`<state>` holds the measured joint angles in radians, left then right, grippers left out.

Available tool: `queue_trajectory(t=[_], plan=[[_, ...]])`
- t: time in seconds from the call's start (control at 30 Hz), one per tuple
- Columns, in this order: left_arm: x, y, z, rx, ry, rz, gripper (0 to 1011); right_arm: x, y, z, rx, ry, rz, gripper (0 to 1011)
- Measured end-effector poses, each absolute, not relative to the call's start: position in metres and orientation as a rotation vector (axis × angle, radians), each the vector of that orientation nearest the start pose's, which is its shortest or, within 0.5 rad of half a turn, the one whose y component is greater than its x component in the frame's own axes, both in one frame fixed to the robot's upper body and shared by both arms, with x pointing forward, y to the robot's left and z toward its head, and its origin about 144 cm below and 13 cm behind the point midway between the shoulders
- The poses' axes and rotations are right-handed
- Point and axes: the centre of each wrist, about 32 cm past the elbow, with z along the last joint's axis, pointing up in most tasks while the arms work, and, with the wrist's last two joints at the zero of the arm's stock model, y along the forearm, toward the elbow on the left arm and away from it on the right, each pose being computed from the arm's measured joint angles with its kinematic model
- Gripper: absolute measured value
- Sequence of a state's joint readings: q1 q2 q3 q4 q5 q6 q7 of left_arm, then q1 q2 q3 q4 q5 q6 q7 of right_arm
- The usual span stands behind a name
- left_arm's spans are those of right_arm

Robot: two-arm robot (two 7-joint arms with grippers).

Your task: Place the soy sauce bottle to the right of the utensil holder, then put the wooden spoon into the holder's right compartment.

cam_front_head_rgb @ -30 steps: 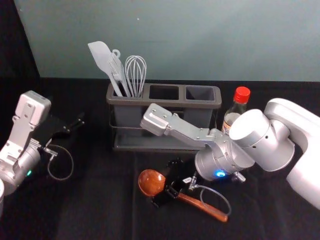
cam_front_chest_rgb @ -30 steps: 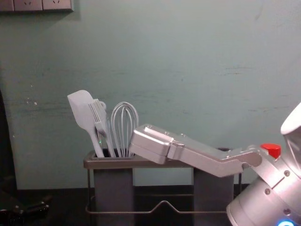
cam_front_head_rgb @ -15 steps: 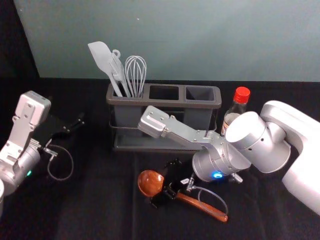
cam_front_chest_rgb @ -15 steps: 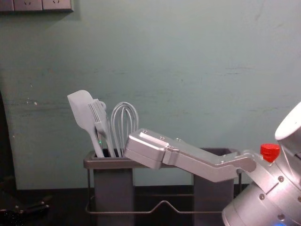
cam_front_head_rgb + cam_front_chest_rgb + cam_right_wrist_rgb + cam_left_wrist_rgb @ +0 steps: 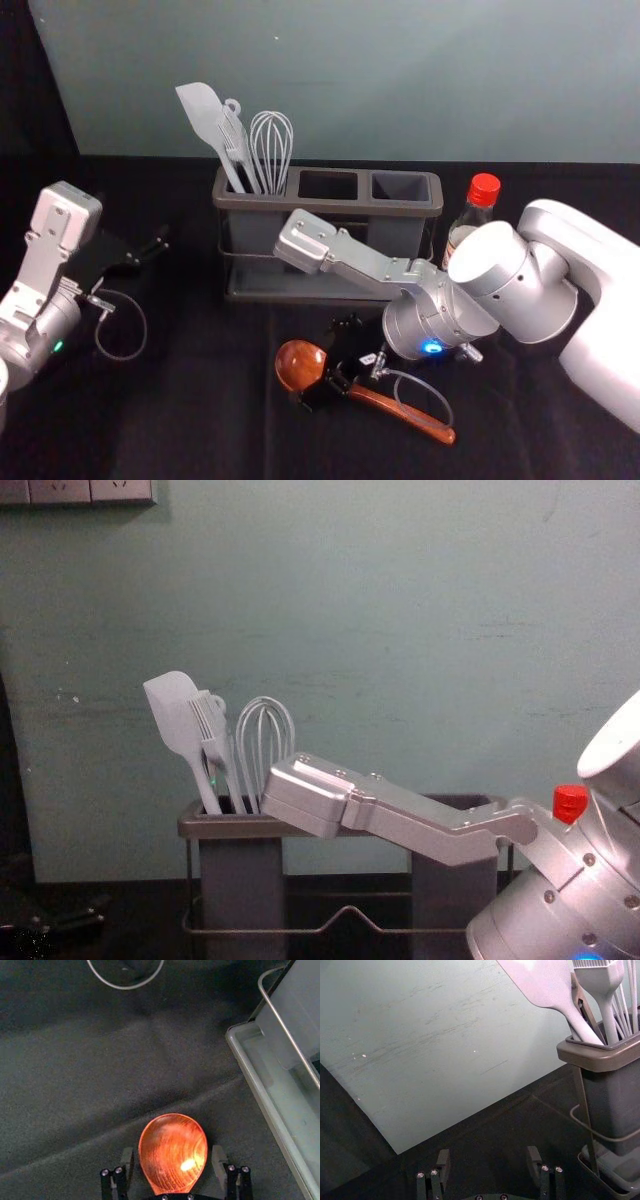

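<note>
Spoon [image 5: 299,366] beneath downturned right end effector [image 5: 329,362]

readable text: none | bottle label [image 5: 449,257]: partly hidden, illegible

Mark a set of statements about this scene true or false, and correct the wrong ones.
1. The soy sauce bottle stands to the right of the utensil holder. True.
2. The right gripper's fingers stand apart, on either side of the wooden spoon. True.
3. The spoon is already in the holder's right compartment. False: it lies in front of the holder.
4. The whisk stands in the middle compartment. False: it is in the left compartment, with the spatula and brush.
5. The left gripper holds the spatula. False: its fingers are open with nothing between them, left of the holder.
</note>
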<state>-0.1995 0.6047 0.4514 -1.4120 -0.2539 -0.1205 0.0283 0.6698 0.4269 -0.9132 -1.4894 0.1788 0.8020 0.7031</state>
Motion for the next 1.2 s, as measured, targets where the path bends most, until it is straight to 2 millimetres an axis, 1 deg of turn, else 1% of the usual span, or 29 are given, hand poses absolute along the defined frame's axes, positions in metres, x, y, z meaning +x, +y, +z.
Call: queue_trajectory(t=[0.53,1.2], plan=[[0.4886,0.3097,1.1398,0.305,-0.285,1.248,1005,0.5414,-0.1289,1.2372,-0.902,0.103,-0.354,1004],[0.4886,0.3096,1.1398,0.304,-0.285,1.248,1005,0.5416,-0.1272,1.2361,-0.897,0.09,-0.351,1004]])
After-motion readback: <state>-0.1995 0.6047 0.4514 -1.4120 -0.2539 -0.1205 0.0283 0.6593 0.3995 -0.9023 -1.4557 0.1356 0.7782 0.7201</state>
